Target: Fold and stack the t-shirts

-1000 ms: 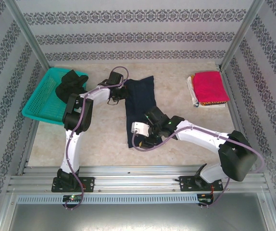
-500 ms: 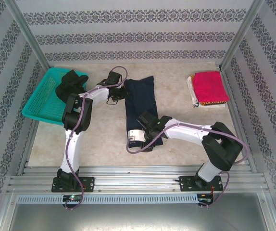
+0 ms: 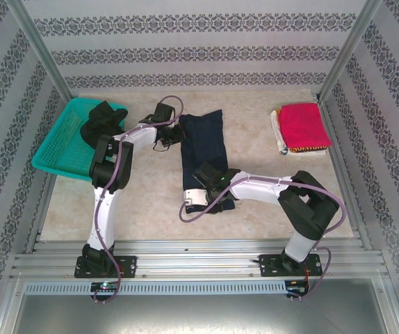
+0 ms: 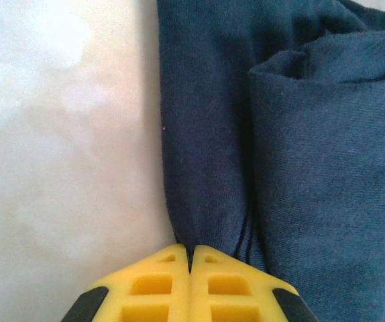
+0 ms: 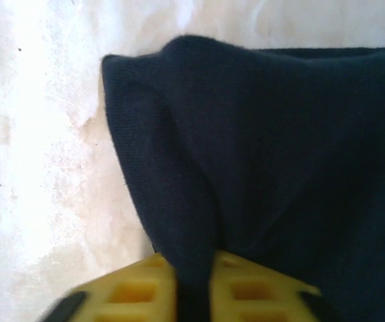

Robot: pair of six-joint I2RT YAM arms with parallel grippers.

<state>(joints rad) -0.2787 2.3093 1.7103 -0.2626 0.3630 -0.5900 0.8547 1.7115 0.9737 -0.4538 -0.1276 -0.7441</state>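
Shifted left & closed since prev. frame, w/ right gripper (image 5: 192, 272) clamped on near-left corner of navy t-shirt (image 3: 204, 142), laid flat at centre. Pinched likewise at far-left edge by left gripper (image 4: 190, 258). Both corners secured, so prob. ready for next fold; red t-shirt (image 3: 302, 124) folded far right.

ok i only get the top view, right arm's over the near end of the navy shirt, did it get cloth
observer: yes, the right wrist view shows the right gripper shut on a fold of the navy t-shirt.
operator: and the left
observer: left gripper is shut, tips at the shirt's edge where it meets bare table; can't tell if cloth is caught.
operator: any layers there
observer: yes, a second layer lies folded over, just past those tips.
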